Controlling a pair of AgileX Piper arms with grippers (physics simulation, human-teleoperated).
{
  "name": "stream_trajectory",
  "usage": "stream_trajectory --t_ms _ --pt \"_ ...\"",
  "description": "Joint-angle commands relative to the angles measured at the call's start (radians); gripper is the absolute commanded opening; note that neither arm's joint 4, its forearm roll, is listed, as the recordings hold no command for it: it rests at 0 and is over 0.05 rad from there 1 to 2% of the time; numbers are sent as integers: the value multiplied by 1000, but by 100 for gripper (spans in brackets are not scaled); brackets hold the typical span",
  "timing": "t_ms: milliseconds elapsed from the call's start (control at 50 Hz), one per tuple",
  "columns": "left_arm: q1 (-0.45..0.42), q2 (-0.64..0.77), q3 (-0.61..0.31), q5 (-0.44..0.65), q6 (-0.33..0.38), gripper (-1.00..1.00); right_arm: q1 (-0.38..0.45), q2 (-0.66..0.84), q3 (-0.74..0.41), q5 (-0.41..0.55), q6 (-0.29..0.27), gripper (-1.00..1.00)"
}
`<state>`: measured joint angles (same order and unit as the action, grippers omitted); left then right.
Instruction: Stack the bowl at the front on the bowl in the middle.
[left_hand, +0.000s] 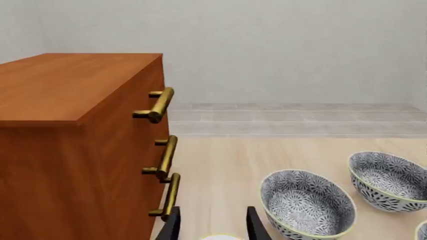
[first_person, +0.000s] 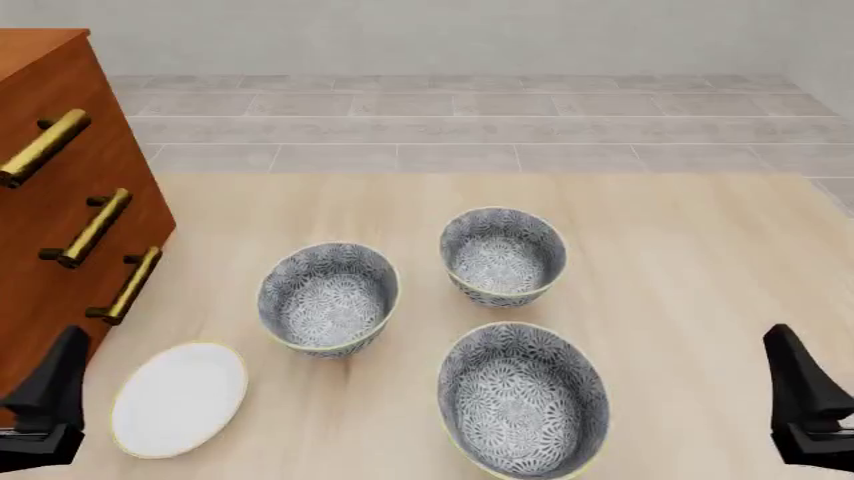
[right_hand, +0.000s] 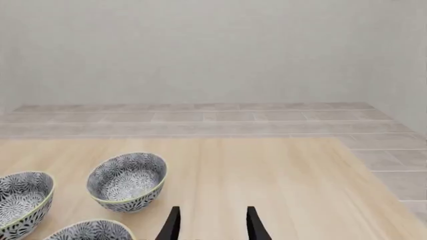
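Both grippers, left (left_hand: 212, 225) and right (right_hand: 210, 223), hang back with jaws apart, holding nothing; the front bowl (first_person: 523, 402) sits at 5 o'clock from the middle bowl (first_person: 328, 297), both free for grasping

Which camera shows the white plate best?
The front view: the whole white plate lies by the left gripper, beside the wooden drawers. The left wrist view catches only a sliver of it between the fingertips. The right wrist view shows none.
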<state>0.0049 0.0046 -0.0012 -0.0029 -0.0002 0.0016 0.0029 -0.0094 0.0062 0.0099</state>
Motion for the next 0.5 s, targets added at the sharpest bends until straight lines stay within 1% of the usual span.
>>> stream_trajectory --t_ms 20,140,240,260,500 --pt "-5 4 -1 -1 0 100 12 15 8 -12 -9 100" --pt "-5 6 -1 -3 -1 100 17 26 8 -22 0 100" --pt "-4 6 -1 -2 -2 100 16 31 8 -27 -4 100" --pt "-4 5 -1 -2 -1 100 17 45 8 -41 -5 100" --pt "-4 4 -2 -1 0 100 27 29 7 -26 -9 100"
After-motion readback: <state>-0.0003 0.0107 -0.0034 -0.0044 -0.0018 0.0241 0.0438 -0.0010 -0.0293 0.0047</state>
